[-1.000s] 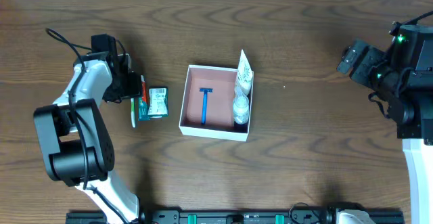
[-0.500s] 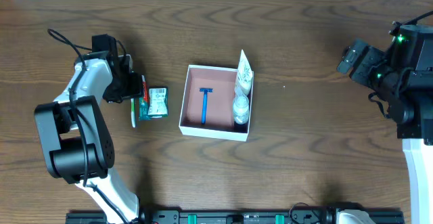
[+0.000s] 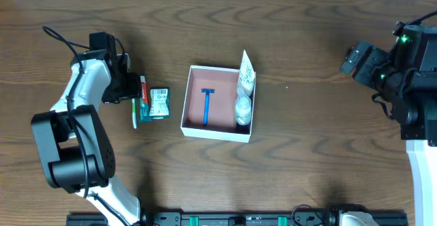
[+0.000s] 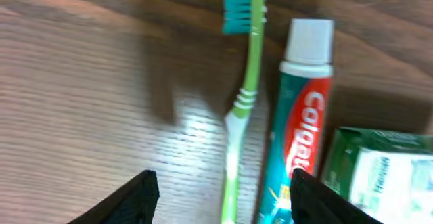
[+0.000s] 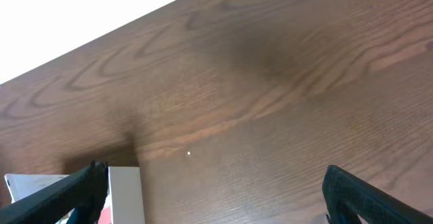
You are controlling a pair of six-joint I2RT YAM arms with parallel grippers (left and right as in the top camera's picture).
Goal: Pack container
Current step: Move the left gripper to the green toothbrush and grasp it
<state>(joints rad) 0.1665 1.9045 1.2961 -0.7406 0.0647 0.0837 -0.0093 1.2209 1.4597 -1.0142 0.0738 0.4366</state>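
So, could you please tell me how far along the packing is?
Done: blue razor, white tube and small bottle lie in the container. In hand: nothing; the open left gripper hovers over the toothbrush and Colgate toothpaste. Left: those and the green packet.

Dark brown wooden desk (image 3: 307, 130): pronounced wavy grain, smooth, satin finish; a pale glare patch lies on it in the left wrist view.
Square shallow container (image 3: 212, 133): thin white walls that look like card, matt; pinkish-brown inside, flat and matt.
Slim green-and-white toothbrush (image 4: 238, 109): glossy moulded plastic handle, blue bristles.
Red, green and white toothpaste tube (image 4: 298, 122): glossy printed plastic, smooth white cap.
Small green packet (image 4: 382, 170): printed card or paper, slight sheen.
Blue razor (image 3: 206, 106): plastic, as far as can be told.
Left gripper (image 4: 223, 183): jaws black, matt, plastic-looking.
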